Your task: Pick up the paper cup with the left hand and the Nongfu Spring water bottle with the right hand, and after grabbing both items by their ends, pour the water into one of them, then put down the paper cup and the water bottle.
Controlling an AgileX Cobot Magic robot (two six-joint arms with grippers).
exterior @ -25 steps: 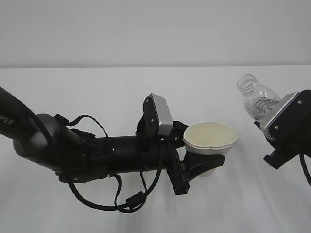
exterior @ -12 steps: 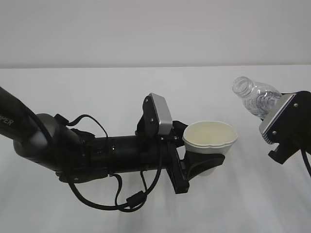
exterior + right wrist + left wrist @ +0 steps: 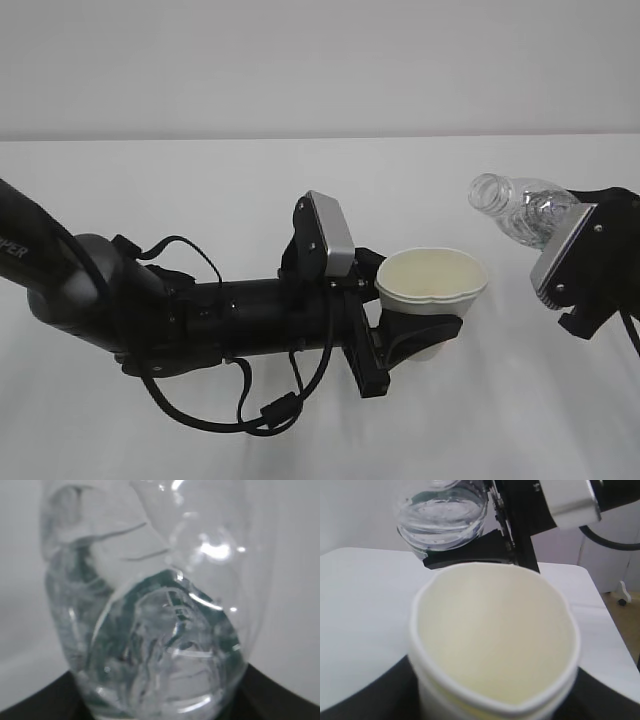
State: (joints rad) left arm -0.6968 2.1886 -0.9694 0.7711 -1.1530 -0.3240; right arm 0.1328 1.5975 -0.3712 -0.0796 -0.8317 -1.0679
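**Cup and bottle both held aloft, bottle tipped toward cup**

Left end effector (image 3: 415, 345) was clamped partway closed on the paper cup (image 3: 432, 287), gripping its lower body; cup sat upright at the arm's tip, mouth up, lifted off the white worktop (image 3: 200, 190). Rim looked slightly squeezed out of round. Cream inside visible in the left wrist view (image 3: 495, 645), no liquid clearly seen in it.

Right end effector (image 3: 590, 265) was closed partway on the base end of the Nongfu Spring water bottle (image 3: 520, 208); fingertips hidden behind the wrist plate. Bottle tilted steeply, open neck pointing left toward the cup, mouth up and to the right of the cup rim, not touching. The water (image 3: 165, 655) pooled in the bottle, seen through the clear wall in the right wrist view. No stream visible between bottle mouth and cup.
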